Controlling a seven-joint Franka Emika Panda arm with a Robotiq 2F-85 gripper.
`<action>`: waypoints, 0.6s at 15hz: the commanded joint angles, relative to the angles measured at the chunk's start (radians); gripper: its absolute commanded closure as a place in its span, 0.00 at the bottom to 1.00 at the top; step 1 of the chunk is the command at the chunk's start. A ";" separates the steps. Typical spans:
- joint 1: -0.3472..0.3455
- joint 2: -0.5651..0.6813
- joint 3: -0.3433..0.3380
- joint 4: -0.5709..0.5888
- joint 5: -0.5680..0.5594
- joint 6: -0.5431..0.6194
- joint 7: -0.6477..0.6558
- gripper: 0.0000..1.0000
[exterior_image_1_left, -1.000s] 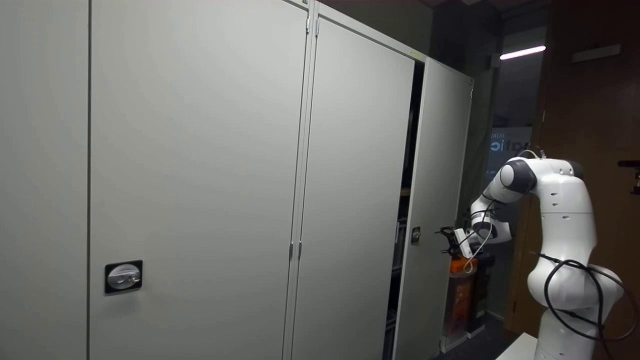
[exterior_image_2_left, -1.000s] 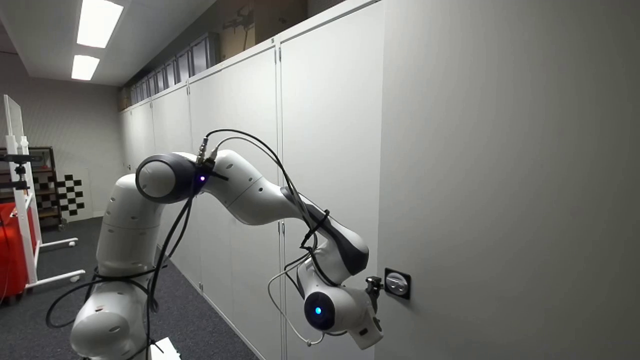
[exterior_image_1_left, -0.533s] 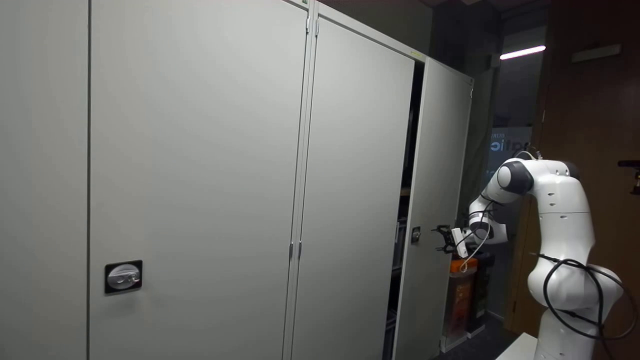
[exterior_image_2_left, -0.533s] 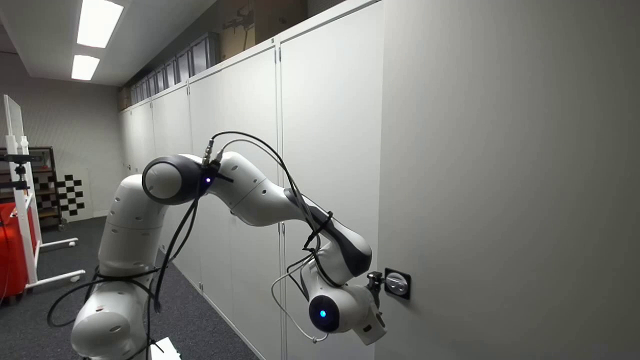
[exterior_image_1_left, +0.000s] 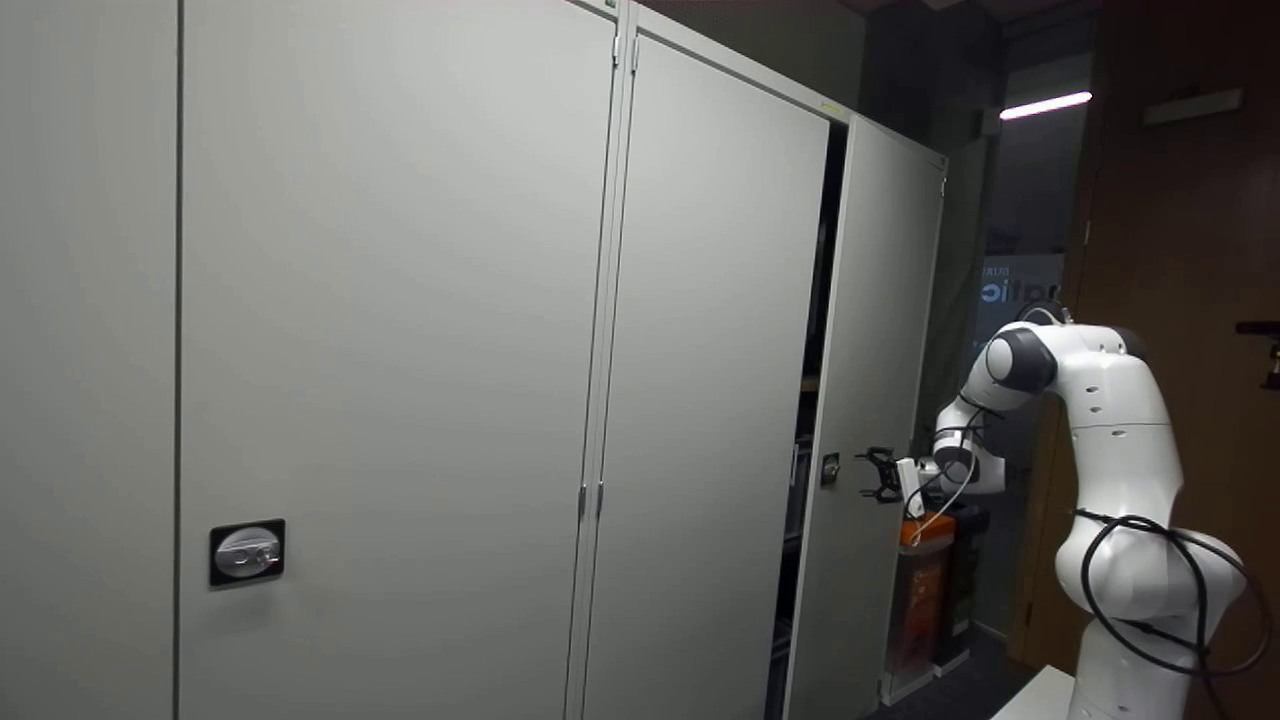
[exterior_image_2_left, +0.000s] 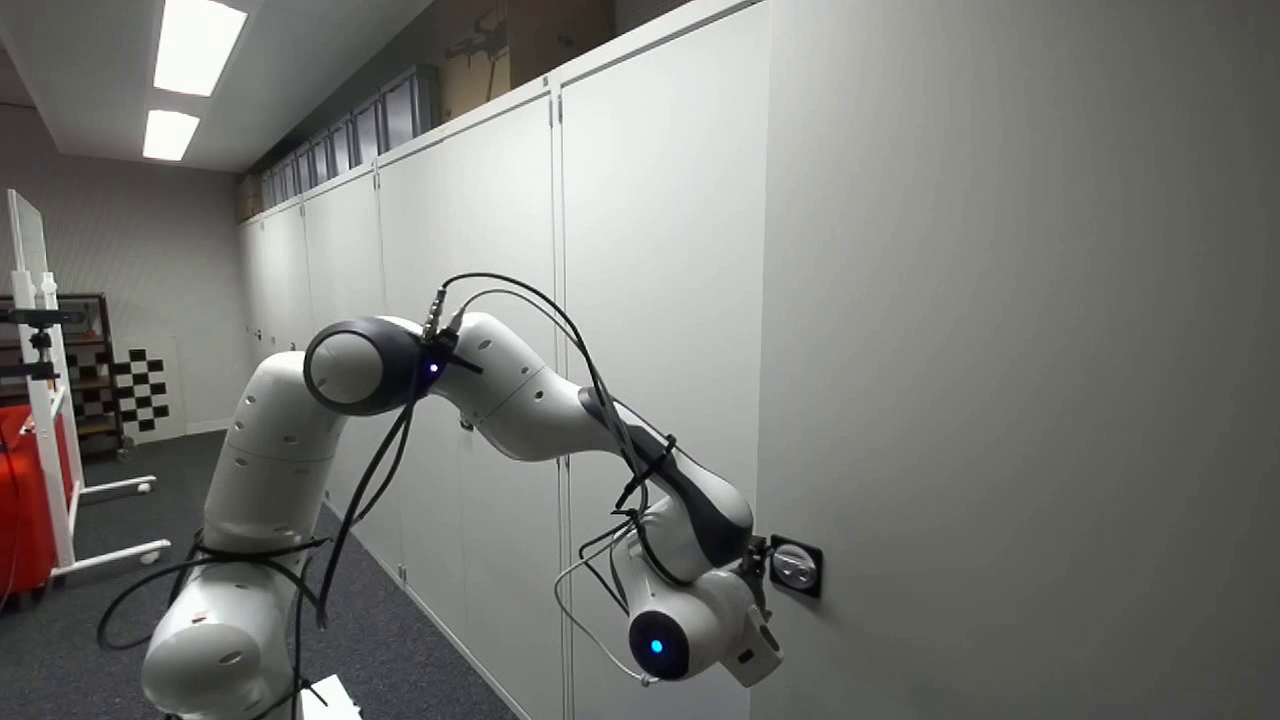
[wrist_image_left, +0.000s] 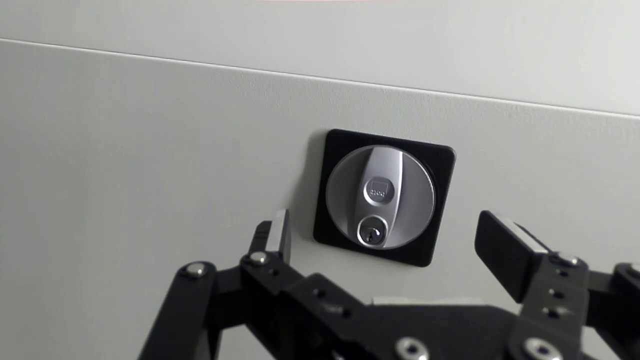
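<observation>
At an ajar cabinet door (exterior_image_1_left: 880, 330), an empty gripper (exterior_image_1_left: 862, 474) faces a turn handle (wrist_image_left: 381, 197)

Across both exterior views, we see a row of tall, pale grey cabinets (exterior_image_1_left: 400, 300). In an exterior view, the ajar cabinet door stands slightly out from its neighbour, and we find a dark upright gap (exterior_image_1_left: 819, 330) between the two.

The white arm (exterior_image_1_left: 1130, 480) reaches toward this door, bent at the elbow. Past the door, we notice an orange-lidded bin (exterior_image_1_left: 925, 530) with a darker bin (exterior_image_1_left: 962, 590) beside it.

The gripper has its jaws spread wide apart, and we see that it holds nothing. In the wrist view, we look along its two black fingers (wrist_image_left: 502, 255), which stand one to each side of the turn handle and a little lower, as that camera sees it. In an exterior view, we can make out a narrow space between the fingers and the handle: near, but apart.

A black square plate (wrist_image_left: 439, 159) is fixed to the door, close to its edge, and we find the turn handle set in it: a round silver disc with a raised bar (wrist_image_left: 385, 162) across, slightly tilted in the wrist view. On the bar we pick out a small round badge (wrist_image_left: 379, 190), its lettering too small to read, and near the bar's end a keyhole lock (wrist_image_left: 373, 231).
</observation>
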 joint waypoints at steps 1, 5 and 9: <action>-0.005 0.050 -0.003 0.046 0.060 -0.067 -0.058 0.00; -0.004 0.089 -0.001 0.075 0.091 -0.105 -0.056 0.00; -0.002 0.109 0.002 0.094 0.131 -0.110 -0.039 0.00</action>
